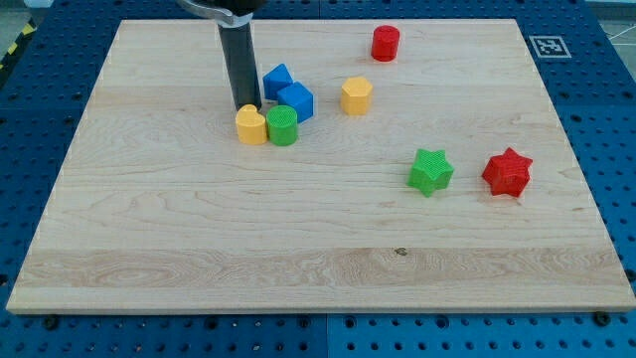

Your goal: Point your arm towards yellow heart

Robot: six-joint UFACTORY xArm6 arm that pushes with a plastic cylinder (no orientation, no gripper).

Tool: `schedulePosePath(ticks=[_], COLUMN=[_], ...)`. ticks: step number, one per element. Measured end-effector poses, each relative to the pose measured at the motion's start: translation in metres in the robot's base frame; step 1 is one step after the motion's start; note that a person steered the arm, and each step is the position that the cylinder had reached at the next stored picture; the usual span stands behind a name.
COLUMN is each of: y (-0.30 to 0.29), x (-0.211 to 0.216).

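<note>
Yellow heart [251, 126] sits on the wooden table [199, 229], toward the view's upper left of centre, touching the green cylinder [282, 125] on its right. Going by size, the table comes first, then my dark rod, which carries no gripper, so nothing is grasped. My tip [245, 105] rests just above the yellow heart, beside a blue block [297, 100] and a blue wedge-like block [277, 79]. A yellow hexagonal block [357, 95] lies further right, a red cylinder [386, 43] near the top. A green star [430, 171] and red star [508, 172] stand well apart at right.
</note>
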State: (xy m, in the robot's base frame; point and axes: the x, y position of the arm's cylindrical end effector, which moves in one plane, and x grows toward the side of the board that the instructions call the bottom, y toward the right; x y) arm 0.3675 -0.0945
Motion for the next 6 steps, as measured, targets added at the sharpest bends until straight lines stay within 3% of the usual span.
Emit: schedulePosePath(ticks=[1, 2, 3, 4, 6], y=[-0.045, -0.082, -0.099, -0.101, -0.06], x=[-0.017, 0.007, 0.095, 0.142, 0.118])
